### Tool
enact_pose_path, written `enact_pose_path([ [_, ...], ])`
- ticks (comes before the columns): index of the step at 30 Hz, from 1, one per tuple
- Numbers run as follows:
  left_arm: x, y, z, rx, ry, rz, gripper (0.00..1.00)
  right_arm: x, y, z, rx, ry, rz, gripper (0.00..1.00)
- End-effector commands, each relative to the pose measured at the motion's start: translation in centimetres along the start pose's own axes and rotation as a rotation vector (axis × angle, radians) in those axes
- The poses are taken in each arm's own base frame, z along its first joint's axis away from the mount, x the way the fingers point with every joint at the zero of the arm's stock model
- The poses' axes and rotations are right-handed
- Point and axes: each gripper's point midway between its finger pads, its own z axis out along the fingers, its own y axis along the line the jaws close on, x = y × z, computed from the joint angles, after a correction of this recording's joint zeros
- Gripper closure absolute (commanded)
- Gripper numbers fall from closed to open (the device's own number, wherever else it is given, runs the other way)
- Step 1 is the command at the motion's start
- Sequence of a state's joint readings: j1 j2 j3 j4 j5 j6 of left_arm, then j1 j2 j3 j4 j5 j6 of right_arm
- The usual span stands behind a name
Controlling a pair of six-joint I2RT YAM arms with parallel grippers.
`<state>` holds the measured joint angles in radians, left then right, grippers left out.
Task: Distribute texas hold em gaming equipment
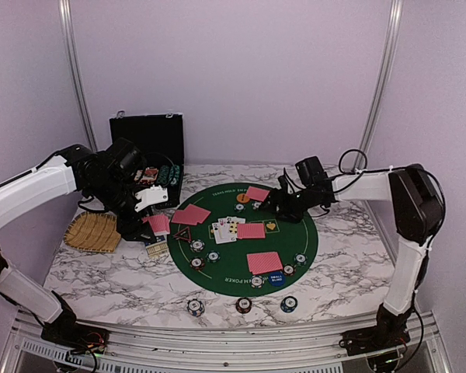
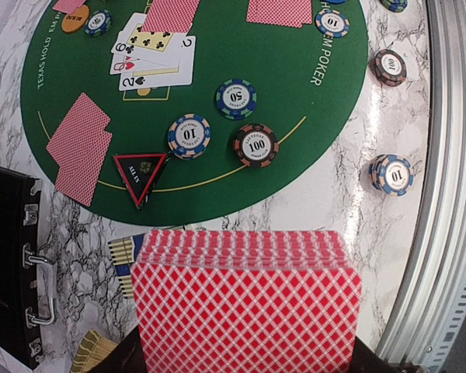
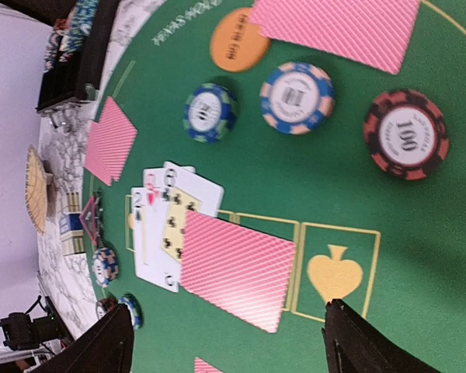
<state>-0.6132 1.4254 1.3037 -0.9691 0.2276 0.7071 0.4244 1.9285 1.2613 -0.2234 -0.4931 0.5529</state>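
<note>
Distribution well advanced: red-backed playing cards point(image 1: 264, 262) and striped round poker chips point(image 1: 197, 245) lie across the round green felt mat point(image 1: 295, 233). The left gripper point(image 1: 147, 220) clamps the red-backed deck point(image 2: 245, 311) beside the mat. The right gripper point(image 3: 227, 330) hovers over it, wide and empty. Three small stacks of chips wait on the white marble table point(image 1: 116, 276).

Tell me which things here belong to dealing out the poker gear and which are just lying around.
Part of the job: deck of red-backed cards, dealt cards, poker chips, orange disc, blue small blind disc, red-edged triangle.
Just lying about: woven straw tray, black case.
</note>
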Motion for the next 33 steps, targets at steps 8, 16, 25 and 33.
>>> enact_pose_path([
  [8,-0.5,0.1,-0.5,-0.001,-0.028,0.006,0.91,3.4,19.6,-1.2,-0.459,0.007,-0.129,0.05],
  [16,-0.6,0.1,-0.5,-0.001,-0.029,0.005,0.91,8.7,26.4,0.8,-0.669,0.139,-0.118,0.03],
  [25,-0.7,0.1,-0.6,0.0,-0.035,0.004,0.91,11.4,30.2,2.7,-0.763,0.218,-0.11,0.03],
  [33,-0.9,0.1,-0.7,0.002,-0.043,0.006,0.91,12.3,31.7,4.7,-0.797,0.263,-0.088,0.03],
])
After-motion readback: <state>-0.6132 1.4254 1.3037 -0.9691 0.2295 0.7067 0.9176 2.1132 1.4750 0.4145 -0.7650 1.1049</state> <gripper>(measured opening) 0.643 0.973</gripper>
